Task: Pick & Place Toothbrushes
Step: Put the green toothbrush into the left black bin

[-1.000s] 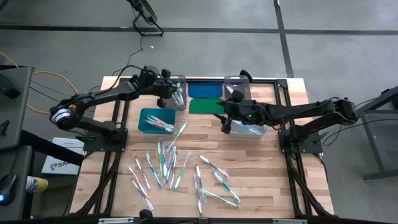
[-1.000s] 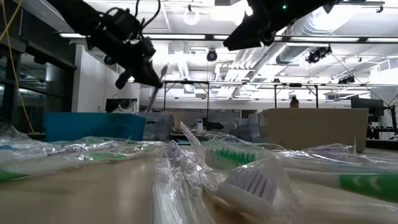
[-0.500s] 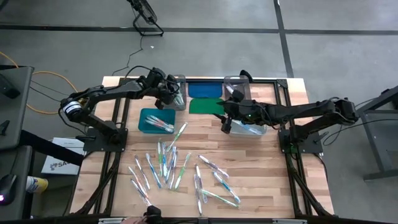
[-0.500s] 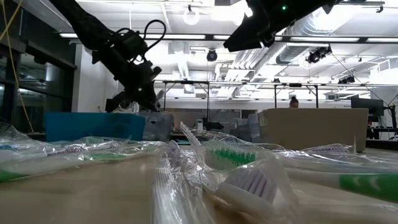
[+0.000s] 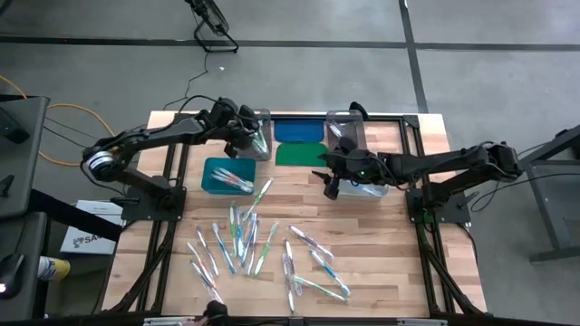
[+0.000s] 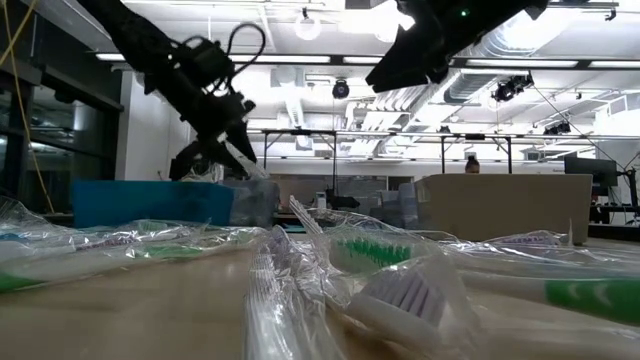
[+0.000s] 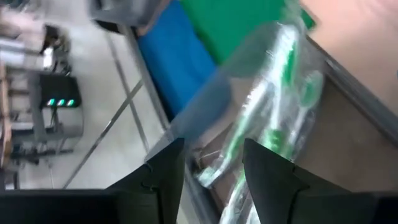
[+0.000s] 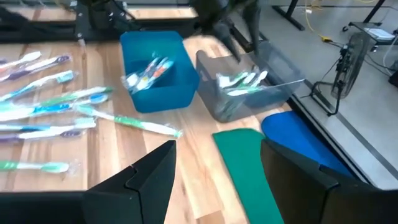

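While both the left gripper (image 5: 250, 132) and right gripper (image 5: 332, 187) stand with jaws apart and empty, you should pinch each light, slippery wrapped toothbrush (image 5: 255, 197) mid-handle.

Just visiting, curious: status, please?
Left gripper open over clear bin, green toothbrush inside. Right gripper open, empty. Nothing blocking.

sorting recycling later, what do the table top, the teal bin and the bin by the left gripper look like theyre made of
Table top: looks like light wood, with plank seams and grain, probably sealed.
Teal bin: seems opaque, smooth plastic with a slight sheen.
Bin by the left gripper: likely clear plastic, since the green toothbrushes inside show through its walls; it looks slightly grey or smoky.
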You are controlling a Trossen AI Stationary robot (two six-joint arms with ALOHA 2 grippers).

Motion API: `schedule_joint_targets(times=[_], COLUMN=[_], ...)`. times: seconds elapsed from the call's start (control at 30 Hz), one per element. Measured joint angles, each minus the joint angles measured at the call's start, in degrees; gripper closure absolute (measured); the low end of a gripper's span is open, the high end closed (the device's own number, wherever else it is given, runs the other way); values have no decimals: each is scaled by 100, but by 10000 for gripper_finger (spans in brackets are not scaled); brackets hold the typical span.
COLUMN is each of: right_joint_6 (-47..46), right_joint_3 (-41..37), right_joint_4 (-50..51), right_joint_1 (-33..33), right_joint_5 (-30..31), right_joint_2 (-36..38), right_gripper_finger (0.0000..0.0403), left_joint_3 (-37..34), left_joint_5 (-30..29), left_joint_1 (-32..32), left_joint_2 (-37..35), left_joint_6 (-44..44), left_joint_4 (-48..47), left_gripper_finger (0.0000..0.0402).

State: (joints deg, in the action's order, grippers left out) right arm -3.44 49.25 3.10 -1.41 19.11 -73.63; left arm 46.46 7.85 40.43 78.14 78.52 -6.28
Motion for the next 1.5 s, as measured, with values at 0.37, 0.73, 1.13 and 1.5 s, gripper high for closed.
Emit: schedule_joint_targets(times=[0.37,0.73,1.13,1.5], right_joint_6=[-149,-284,-1166,-1559], right_joint_3=[0,0,0,0], right_joint_4=[391,701,1388,1782], right_joint_1=[66,66,68,386], right_joint_5=[50,44,24,44], right_joint_2=[-2,-2,-2,-4], right_gripper_finger=[176,176,176,176], left_joint_3=[2,-4,-7,-7], left_joint_5=[-114,-1120,-1814,-2741], left_joint_1=[-1043,-3047,-4549,-5155], left_joint_2=[-1089,-1185,-1186,-634], left_joint_6=[-3186,-5494,-7541,-9447], left_joint_4=[-1023,-2773,-2791,-2763], left_gripper_finger=[245,245,245,245])
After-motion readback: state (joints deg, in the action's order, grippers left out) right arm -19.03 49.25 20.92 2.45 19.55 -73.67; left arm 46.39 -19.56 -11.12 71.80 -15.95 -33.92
